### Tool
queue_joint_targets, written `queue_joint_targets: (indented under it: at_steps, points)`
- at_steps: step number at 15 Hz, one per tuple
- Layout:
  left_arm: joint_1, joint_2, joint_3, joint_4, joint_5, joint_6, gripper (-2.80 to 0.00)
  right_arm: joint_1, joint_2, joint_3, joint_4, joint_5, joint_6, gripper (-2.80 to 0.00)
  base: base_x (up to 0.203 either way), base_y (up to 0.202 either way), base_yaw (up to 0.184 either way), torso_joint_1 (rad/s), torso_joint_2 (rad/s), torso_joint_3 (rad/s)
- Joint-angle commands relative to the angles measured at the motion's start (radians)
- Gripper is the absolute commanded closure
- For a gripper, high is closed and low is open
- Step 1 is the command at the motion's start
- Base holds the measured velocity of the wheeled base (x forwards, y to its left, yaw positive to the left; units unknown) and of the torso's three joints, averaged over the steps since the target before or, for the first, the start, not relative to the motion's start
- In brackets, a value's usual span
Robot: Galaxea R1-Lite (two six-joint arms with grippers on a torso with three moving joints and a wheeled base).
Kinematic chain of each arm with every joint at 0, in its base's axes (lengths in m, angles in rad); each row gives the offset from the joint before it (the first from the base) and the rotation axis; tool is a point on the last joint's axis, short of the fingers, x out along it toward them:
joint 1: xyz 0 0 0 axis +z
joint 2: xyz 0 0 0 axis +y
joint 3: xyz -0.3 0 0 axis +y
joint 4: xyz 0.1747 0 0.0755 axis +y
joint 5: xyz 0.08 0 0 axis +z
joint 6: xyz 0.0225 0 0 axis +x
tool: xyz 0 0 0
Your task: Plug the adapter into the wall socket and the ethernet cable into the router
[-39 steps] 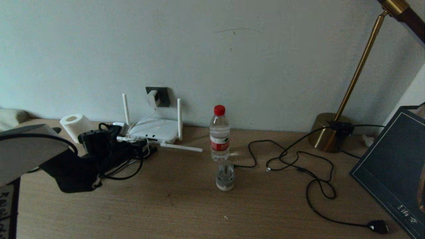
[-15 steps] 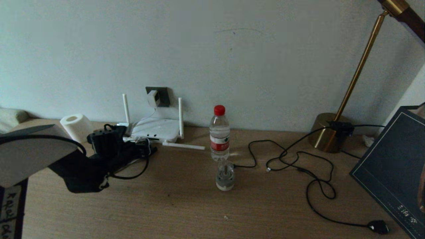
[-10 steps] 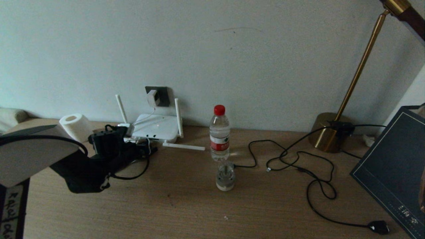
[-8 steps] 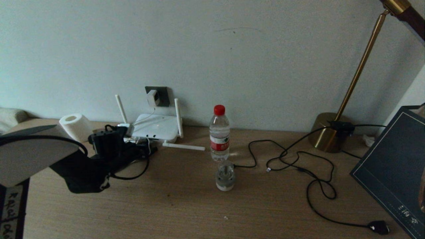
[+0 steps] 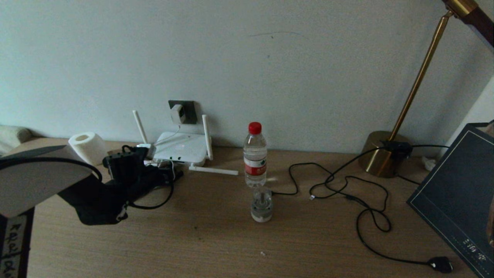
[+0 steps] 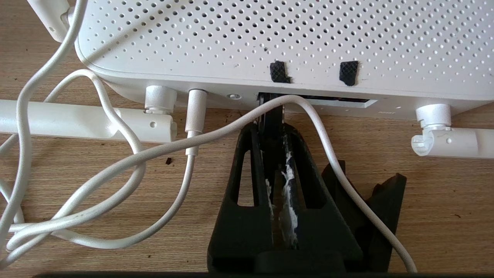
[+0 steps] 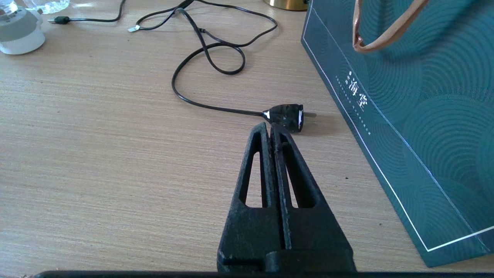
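Observation:
The white router (image 5: 181, 148) lies by the wall, its dark port row (image 6: 332, 101) facing my left gripper (image 5: 171, 170). That gripper (image 6: 271, 129) is shut on the black plug end of the ethernet cable (image 6: 272, 116). The plug's tip is at the left end of the port row. A black cable loop (image 5: 158, 202) trails from the gripper. The white adapter (image 5: 177, 113) sits in the dark grey wall socket (image 5: 189, 110). Its white cord (image 6: 328, 146) drapes over my left fingers. Out of the head view, my right gripper (image 7: 271, 125) hangs shut and empty over the table.
Two router antennas lie flat on the table. A water bottle (image 5: 254, 154) and a small round device (image 5: 262, 208) stand mid-table. A toilet roll (image 5: 87, 146) is far left. The brass lamp base (image 5: 380, 154), the lamp cord's black plug (image 7: 285, 116) and a dark gift bag (image 5: 459, 200) are on the right.
My left gripper has pushed forward and right against the router. The router has slid toward the wall and turned a little, its upright antennas leaning left. In the last half second nothing moves.

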Motion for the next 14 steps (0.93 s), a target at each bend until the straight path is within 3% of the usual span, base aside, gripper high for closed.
queue_joint_targets:
  at_steps: [1,5,6,14]
  points:
    - [0.0,-0.006,0.003,-0.007,-0.001,0.001,0.0,0.002,0.002,0.0,0.001,0.001,0.0,0.0,0.0,0.0,0.0,0.0,0.0,0.0]
    - [0.0,-0.01,0.01,-0.007,-0.001,0.001,0.0,0.0,0.002,0.0,0.001,0.001,0.0,0.0,0.0,0.0,0.0,0.0,0.0,0.0]
    - [0.0,-0.011,0.014,-0.009,-0.001,0.001,-2.8,0.0,0.002,0.0,0.001,0.001,0.0,0.0,0.0,0.0,0.0,0.0,0.0,0.0]
    - [0.002,-0.014,0.019,-0.018,-0.002,-0.003,-2.8,0.0,0.002,0.0,0.001,0.001,0.0,0.0,0.0,0.0,0.0,0.0,0.0,0.0]
